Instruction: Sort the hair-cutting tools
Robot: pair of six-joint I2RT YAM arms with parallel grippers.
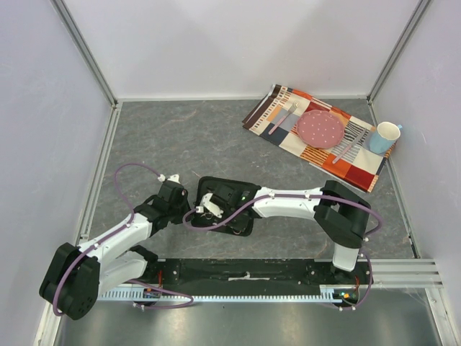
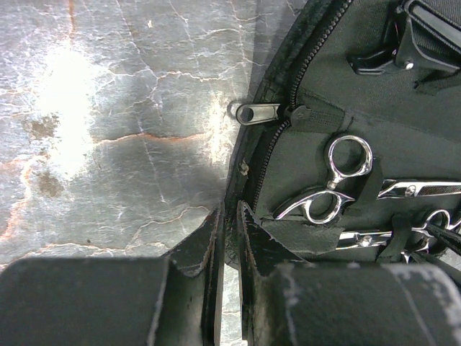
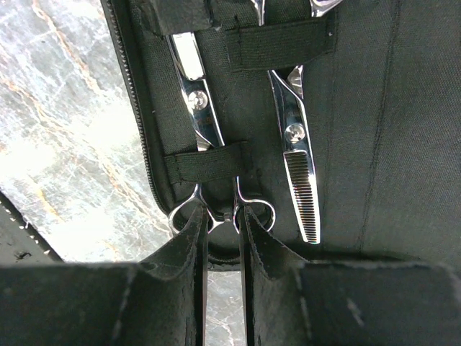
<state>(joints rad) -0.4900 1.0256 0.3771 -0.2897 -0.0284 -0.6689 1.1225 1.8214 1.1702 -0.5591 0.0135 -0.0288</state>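
Note:
A black fabric case (image 1: 234,193) lies open mid-table. In the right wrist view, plain silver scissors (image 3: 196,101) and toothed thinning scissors (image 3: 299,162) sit under elastic straps in the case (image 3: 374,108). My right gripper (image 3: 223,216) is closed narrowly on the plain scissors' ring handles at the case's end; in the top view it (image 1: 214,205) is over the case. My left gripper (image 2: 229,215) is shut on the case's zippered edge (image 2: 263,166), next to scissor rings (image 2: 338,180). A black clip (image 2: 403,36) shows at the far side.
A striped placemat (image 1: 281,108) at the back right holds a pink plate (image 1: 320,128), a pale fork (image 1: 282,117) and a knife (image 1: 348,146). A blue cup (image 1: 384,137) stands beside it. Enclosure walls ring the table. A zipper pull (image 2: 256,113) sticks out of the case.

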